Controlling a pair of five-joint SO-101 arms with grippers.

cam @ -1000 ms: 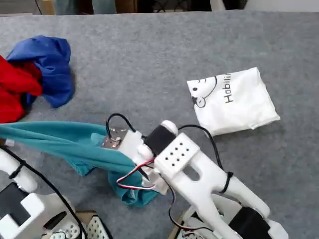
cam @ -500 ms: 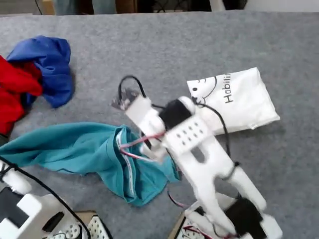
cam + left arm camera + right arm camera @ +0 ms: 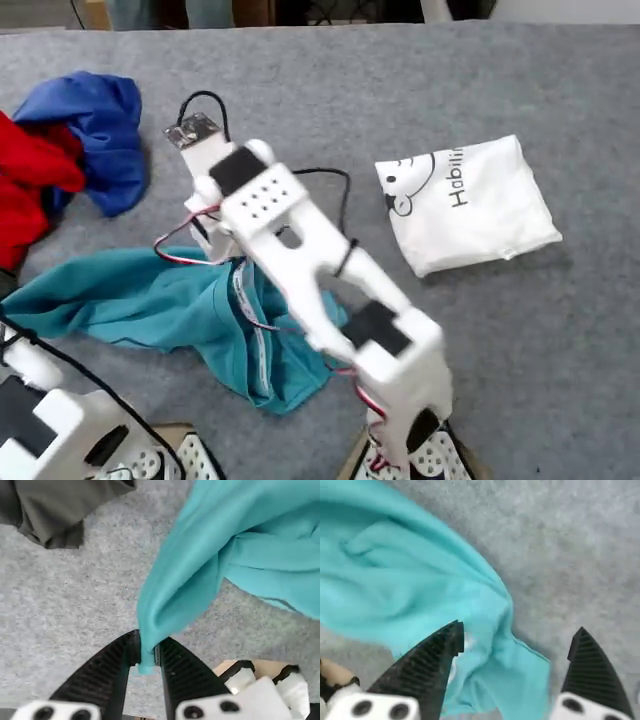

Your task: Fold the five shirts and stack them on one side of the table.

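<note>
A teal shirt (image 3: 170, 300) lies crumpled on the grey table at the near left. My left gripper (image 3: 147, 645) is shut on one edge of the teal shirt (image 3: 200, 565), which hangs stretched from it. My right gripper (image 3: 519, 630) is open just above the teal shirt (image 3: 410, 585), with nothing between its fingers. The right arm (image 3: 290, 250) crosses over the shirt's far edge. A folded white shirt (image 3: 465, 200) lies at the right. Blue (image 3: 95, 130) and red (image 3: 30, 180) shirts sit bunched at the far left. A dark grey shirt (image 3: 50, 510) lies near the left gripper.
The left arm's base (image 3: 50, 420) stands at the near left corner. Bare grey table (image 3: 330, 90) stretches across the far middle and along the right front.
The right gripper has let go of the teal shirt and the arm has swung left and away over it. The shirt has dropped and spread flatter on the table.
</note>
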